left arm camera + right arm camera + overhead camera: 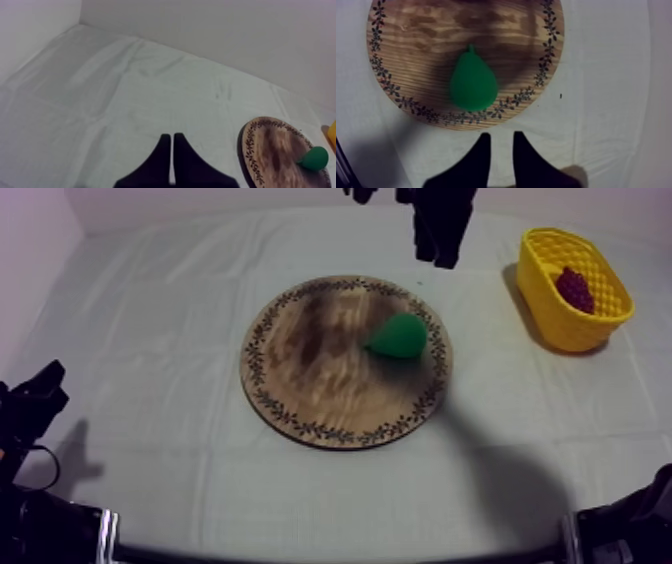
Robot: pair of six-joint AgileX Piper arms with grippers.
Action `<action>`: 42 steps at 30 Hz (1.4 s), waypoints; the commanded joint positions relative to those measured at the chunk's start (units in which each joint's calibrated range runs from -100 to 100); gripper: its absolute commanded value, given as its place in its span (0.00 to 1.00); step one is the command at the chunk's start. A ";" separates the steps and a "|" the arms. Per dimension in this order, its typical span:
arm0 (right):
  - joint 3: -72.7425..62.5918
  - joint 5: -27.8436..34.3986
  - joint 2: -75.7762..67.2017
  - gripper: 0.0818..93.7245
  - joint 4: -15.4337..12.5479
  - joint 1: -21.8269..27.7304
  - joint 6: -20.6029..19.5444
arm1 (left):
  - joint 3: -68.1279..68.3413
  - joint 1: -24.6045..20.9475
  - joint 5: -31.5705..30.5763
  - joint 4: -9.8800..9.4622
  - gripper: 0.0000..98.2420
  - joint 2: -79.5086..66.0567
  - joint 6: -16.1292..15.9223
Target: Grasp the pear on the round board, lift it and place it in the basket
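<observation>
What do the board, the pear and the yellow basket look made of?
Board: wood, streaky brown grain, matte, dark leaf pattern round the rim. Pear: likely plastic, uniform smooth green. Basket: likely plastic, bright yellow openwork walls.

This looks like a lab test setup: my table (150, 388) is draped in pale cloth (125, 90), with bare white walls (225, 35) close behind.

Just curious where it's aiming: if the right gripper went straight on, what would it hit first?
Probably the pear, lying on the wooden board just ahead of the open right gripper; depth is hard to judge.
</observation>
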 commanded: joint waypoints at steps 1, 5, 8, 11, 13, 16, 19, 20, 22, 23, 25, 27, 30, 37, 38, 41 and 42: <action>0.44 0.04 0.04 0.32 0.38 -0.25 -0.28 | 0.00 0.01 -0.01 -0.02 0.00 0.00 -0.01; 1.29 -0.02 -0.06 0.47 0.29 -0.58 0.49 | 0.00 0.01 -0.01 -0.02 0.00 0.00 -0.01; 1.68 -0.03 -0.10 0.58 0.34 -0.74 1.40 | 0.00 0.01 -0.01 -0.02 0.00 0.00 -0.01; 2.03 -0.07 -0.01 0.67 0.36 -0.90 1.99 | 0.00 0.01 -0.01 -0.02 0.00 0.00 -0.01; 2.52 -0.09 0.05 0.72 0.19 -0.99 2.46 | 0.00 0.01 -0.01 -0.02 0.00 0.00 -0.01; 3.24 -0.20 0.26 0.75 -0.28 -1.08 2.98 | 0.00 0.01 -0.01 -0.02 0.00 0.00 -0.01; 3.94 -0.45 0.76 0.76 -0.59 -1.22 2.87 | 0.00 0.01 -0.01 -0.02 0.00 0.00 -0.01; 4.17 -0.59 1.03 0.76 -0.70 -1.28 2.76 | 0.00 0.01 -0.01 -0.02 0.00 0.00 -0.01; 4.64 -1.03 1.72 0.76 -0.85 -1.41 2.50 | 0.00 0.01 -0.01 -0.02 0.00 0.00 -0.01; 4.86 -1.33 2.14 0.76 -0.91 -1.49 2.39 | 0.00 0.01 -0.01 -0.02 0.00 0.00 -0.01; 5.37 -2.03 3.07 0.76 -1.02 -1.61 2.41 | 0.00 0.01 -0.01 -0.02 0.00 0.00 -0.01; 5.90 -2.97 4.11 0.76 -1.12 -1.71 2.60 | 0.00 0.01 -0.01 -0.02 0.00 0.00 -0.01; 6.57 -4.47 5.84 0.76 -1.19 -1.82 2.86 | 0.00 0.01 -0.01 -0.02 0.00 0.00 -0.01; 5.29 -6.15 11.70 0.75 -0.60 -1.54 3.09 | 0.00 0.01 -0.01 -0.02 0.00 0.00 -0.01; 4.96 -6.28 12.64 0.75 -0.44 -1.46 3.09 | 0.00 0.01 -0.01 -0.02 0.00 0.00 -0.01; 4.15 -6.49 15.32 0.75 0.03 -1.15 3.21 | 0.00 0.01 -0.01 -0.02 0.00 0.00 -0.01; 3.92 -6.59 16.16 0.75 0.16 -1.07 3.25 | 0.00 0.01 -0.01 -0.02 0.00 0.00 -0.01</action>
